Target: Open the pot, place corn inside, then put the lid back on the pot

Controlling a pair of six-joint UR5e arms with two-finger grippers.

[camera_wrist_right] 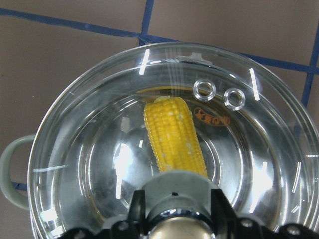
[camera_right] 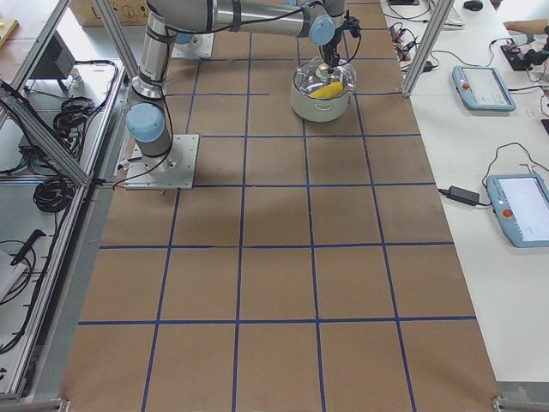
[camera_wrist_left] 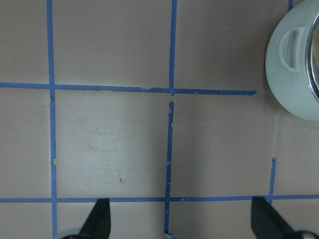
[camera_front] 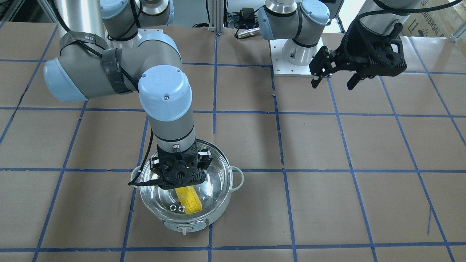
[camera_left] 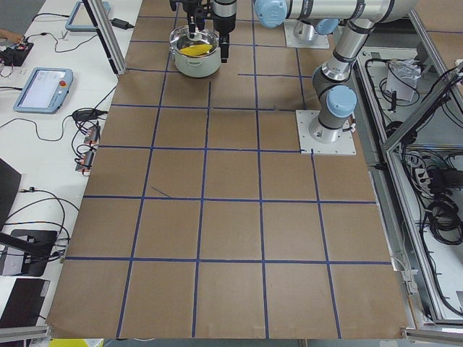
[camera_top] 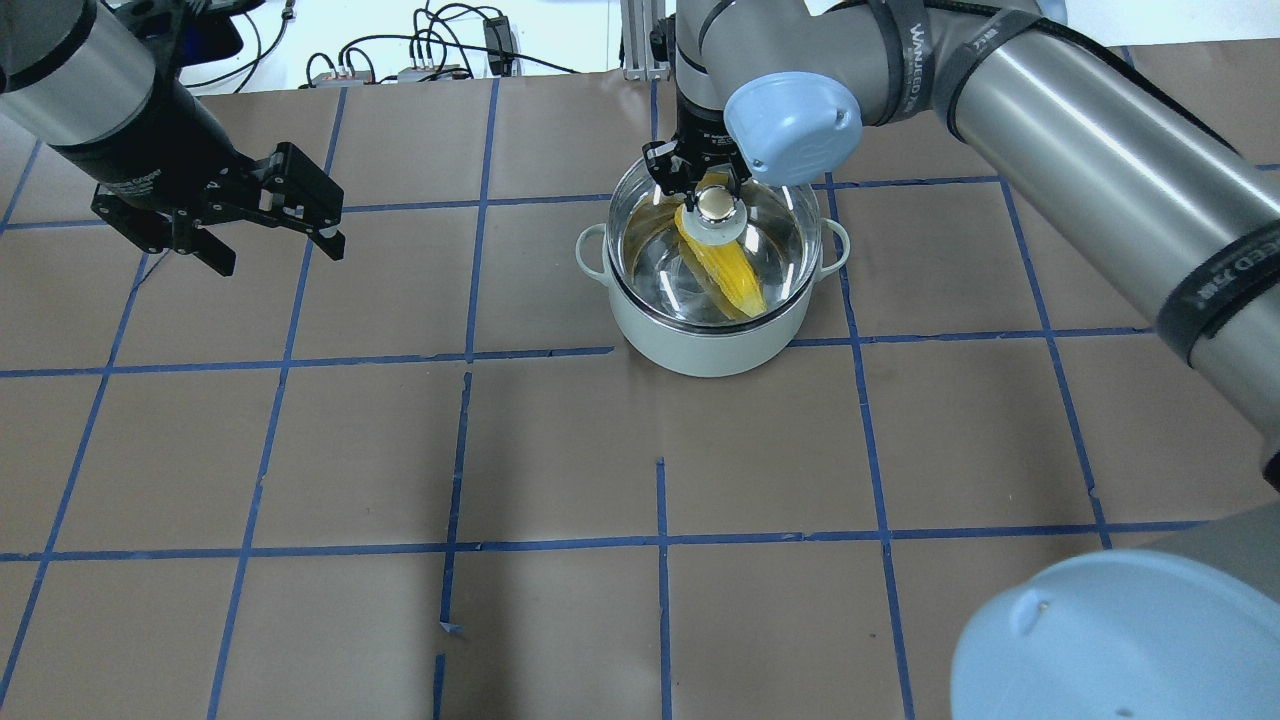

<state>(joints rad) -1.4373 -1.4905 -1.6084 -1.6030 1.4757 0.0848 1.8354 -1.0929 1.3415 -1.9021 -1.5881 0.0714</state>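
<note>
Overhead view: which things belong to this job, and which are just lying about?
Job: pot; corn inside it; lid on it; right gripper at the lid.
Lying about: left gripper, open and idle; cables behind the table; control tablets on the side bench.

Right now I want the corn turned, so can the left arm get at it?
Probably not: the lid covers the pot and corn, its knob held by the right gripper. The left gripper hangs open, well aside.

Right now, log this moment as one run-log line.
corn: inside pot | lid: on pot | right gripper: shut on lid knob | left gripper: open, apart from pot
</note>
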